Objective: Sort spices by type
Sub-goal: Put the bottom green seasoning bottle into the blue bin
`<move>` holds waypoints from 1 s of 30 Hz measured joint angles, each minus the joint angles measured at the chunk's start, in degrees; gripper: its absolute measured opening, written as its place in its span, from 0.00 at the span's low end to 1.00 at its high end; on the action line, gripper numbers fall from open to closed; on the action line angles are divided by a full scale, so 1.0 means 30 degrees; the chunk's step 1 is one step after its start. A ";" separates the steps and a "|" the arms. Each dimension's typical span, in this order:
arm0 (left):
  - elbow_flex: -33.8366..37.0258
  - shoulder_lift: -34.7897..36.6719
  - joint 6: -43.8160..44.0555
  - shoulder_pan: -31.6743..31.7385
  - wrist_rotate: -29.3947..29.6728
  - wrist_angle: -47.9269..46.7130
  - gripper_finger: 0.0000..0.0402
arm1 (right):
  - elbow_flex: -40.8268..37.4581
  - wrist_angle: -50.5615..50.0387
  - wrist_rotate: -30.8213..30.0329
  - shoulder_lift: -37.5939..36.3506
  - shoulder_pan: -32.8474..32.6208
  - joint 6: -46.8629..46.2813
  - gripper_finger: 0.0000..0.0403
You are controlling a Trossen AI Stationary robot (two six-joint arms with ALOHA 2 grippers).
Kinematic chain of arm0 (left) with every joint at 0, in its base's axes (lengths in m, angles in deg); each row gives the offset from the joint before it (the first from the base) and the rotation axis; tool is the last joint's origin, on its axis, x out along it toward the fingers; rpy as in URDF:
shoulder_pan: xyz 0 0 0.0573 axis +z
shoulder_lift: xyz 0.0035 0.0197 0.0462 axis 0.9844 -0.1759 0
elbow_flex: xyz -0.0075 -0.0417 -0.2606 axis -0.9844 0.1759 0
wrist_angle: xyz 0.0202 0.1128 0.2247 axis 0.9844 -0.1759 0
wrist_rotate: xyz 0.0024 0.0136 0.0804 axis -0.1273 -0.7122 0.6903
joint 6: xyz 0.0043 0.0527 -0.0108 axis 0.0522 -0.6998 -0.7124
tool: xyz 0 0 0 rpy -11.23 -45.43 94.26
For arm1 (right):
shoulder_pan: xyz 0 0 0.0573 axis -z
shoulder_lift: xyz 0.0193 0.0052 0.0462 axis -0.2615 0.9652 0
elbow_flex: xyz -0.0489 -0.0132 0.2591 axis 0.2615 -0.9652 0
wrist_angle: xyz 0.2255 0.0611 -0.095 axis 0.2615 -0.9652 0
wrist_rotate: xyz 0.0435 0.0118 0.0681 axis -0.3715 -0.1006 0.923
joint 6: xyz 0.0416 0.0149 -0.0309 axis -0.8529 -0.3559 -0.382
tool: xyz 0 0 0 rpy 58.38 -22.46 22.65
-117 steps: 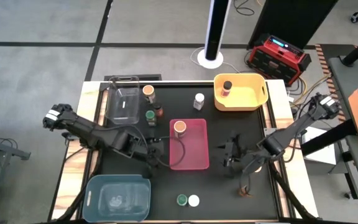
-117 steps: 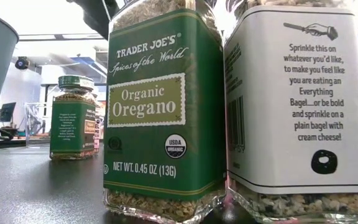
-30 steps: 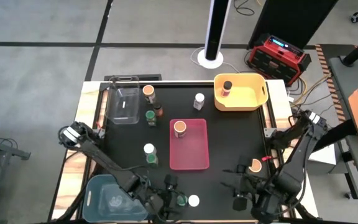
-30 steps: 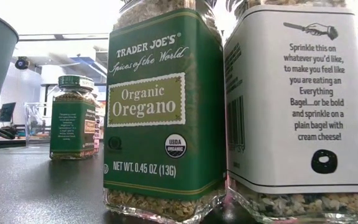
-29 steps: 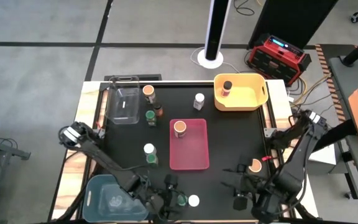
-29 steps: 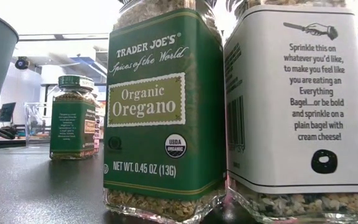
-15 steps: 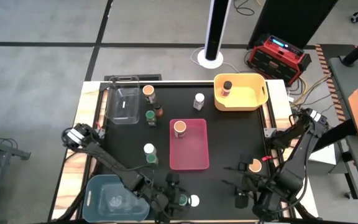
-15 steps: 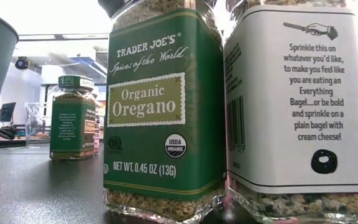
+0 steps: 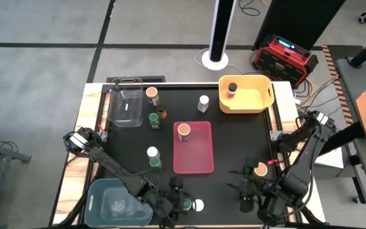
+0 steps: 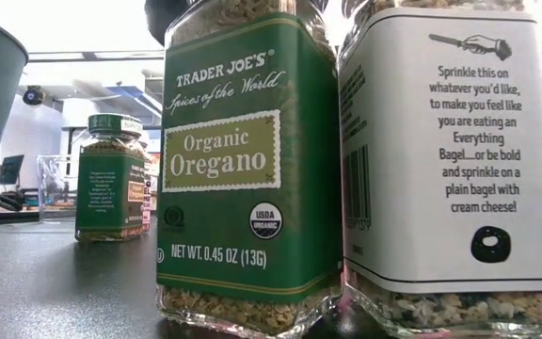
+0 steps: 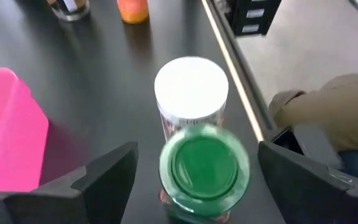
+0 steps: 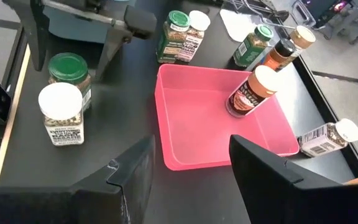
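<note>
At the bottom centre of the high view, the left gripper hangs over the near edge of the black table, its two fingers spread wide to either side of a green-lidded oregano jar; in the left wrist view neither finger touches the glass, so the jar is straddled but not clasped. Touching that jar on its right stands a white-lidded bagel-seasoning jar, and the low view shows the pair side by side filling the frame, the oregano jar's label left of the white label. The right gripper sits at the lower right of the high view with an orange-lidded jar just beside it; the right wrist view shows its fingers parted about halfway with nothing between them. The other spices are spread over the table: one orange-lidded jar standing in the pink bin at centre, a dark-lidded jar in the yellow bin at upper right, a white-lidded jar between those bins, a cluster of orange, green and dark lids just right of the clear bin at upper left, and a white and green pair left of the pink bin. The blue bin sits at lower left.
</note>
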 joint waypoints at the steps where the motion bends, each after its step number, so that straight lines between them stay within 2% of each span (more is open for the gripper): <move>1: 0.0000 -0.0117 0.0028 -0.0011 -0.0010 -0.0028 0.79 | -0.0071 -0.0009 0.0000 0.0000 0.0000 -0.0085 0.49; 21: 0.0000 -0.0478 -0.0105 0.0004 -0.0015 0.0131 0.77 | -0.0383 0.0032 0.0044 0.0015 0.0000 -0.0762 0.49; 30: 0.0000 -0.0478 -0.0105 0.0004 -0.0027 0.0138 0.63 | -0.0398 0.0039 0.0044 0.0015 -0.0007 -0.0755 0.49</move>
